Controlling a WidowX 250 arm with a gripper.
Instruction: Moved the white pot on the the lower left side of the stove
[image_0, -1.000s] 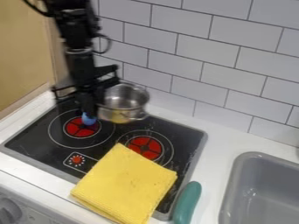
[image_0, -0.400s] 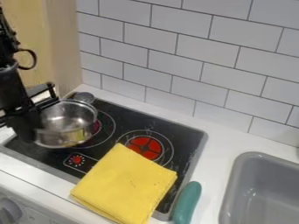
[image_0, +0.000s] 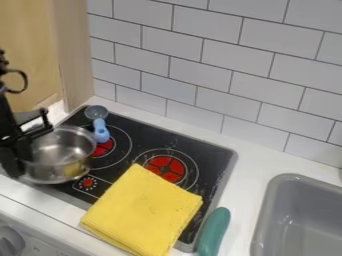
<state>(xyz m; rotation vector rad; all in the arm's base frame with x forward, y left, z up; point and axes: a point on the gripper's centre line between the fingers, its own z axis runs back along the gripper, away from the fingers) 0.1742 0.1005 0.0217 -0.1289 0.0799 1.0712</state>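
Black gripper (image_0: 16, 159) at left edge of view, fingers closed on near-left side of silver pot (image_0: 59, 162); pot, beside rear-wall tiles a second earlier, now over lower left corner of stove (image_0: 127, 131), shifted down and left of last frame's spot. Blue handle (image_0: 101, 131) of small ladle, hidden moments ago, revealed beside pot. Yellow cloth (image_0: 143, 210) unmoved

slanted view down over the stove (image_0: 212, 149)
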